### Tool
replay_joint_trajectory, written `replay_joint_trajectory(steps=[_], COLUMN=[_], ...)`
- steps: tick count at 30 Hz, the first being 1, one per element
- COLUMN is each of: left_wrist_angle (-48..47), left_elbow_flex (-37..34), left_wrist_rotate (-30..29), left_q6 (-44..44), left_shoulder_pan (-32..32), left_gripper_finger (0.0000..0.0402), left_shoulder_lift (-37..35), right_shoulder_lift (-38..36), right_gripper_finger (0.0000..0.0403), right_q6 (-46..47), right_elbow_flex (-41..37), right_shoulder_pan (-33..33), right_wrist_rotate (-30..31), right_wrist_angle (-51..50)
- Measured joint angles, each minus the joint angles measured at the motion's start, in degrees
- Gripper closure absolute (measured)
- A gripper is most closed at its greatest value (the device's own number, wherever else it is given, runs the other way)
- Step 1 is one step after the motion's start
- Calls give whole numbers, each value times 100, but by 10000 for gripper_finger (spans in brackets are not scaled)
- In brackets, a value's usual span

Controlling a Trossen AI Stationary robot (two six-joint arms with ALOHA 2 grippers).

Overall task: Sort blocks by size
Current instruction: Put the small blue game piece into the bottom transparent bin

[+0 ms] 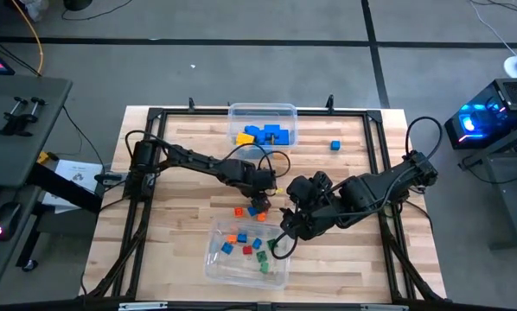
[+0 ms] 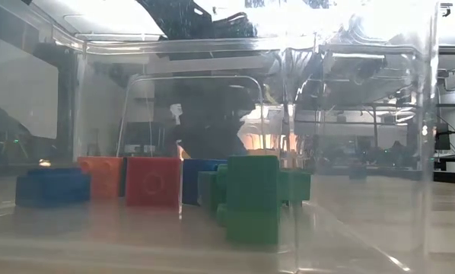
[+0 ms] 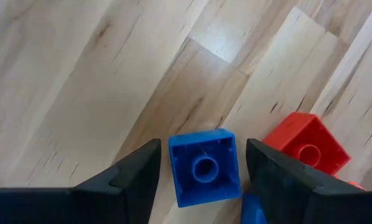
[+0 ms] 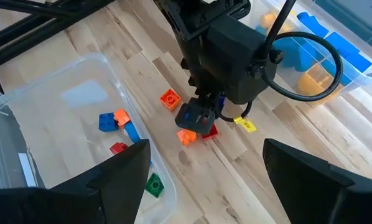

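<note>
Blue small block (image 3: 204, 167) sits on the wooden desk (image 1: 189, 207) between the fingers of the left hand (image 3: 203, 180), which stand apart on either side, not yet clamped. Step in hand looks like picking it; next the fingers must close squarely, then carry it to the near bin (image 1: 215, 268). One red block (image 3: 305, 143) lies just beside. Right hand (image 4: 201, 180) hovers nearby, fingers apart, holding nothing. Two clear bins are visible.

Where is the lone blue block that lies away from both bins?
In the high view, the lone blue block lies on the table's right far part, just right of the far bin.
</note>
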Motion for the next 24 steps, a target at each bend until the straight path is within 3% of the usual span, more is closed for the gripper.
replay_joint_trajectory(steps=[4,9,13,19,24], left_wrist_angle=[-1,-12,-255,-434,-430], left_elbow_flex=[-1,-1,-7,6,-153], left_wrist_rotate=[9,72,184,79,821], left_q6=[109,450,750,1499,2200], left_shoulder_pan=[-8,-42,39,231,-344], left_gripper_finger=[227,323,327,327,327], left_shoulder_lift=[1,-30,-348,-1682,-3061], right_shoulder_lift=[0,0,0,0,0], right_gripper_finger=[96,96,96,96,96], right_q6=[-7,-73,-138,-284,-397], right_elbow_flex=[0,0,0,0,0], right_shoulder_pan=[0,0,0,0,0], right_wrist_rotate=[0,2,3,48,-28], right_wrist_angle=[0,0,0,-12,-150])
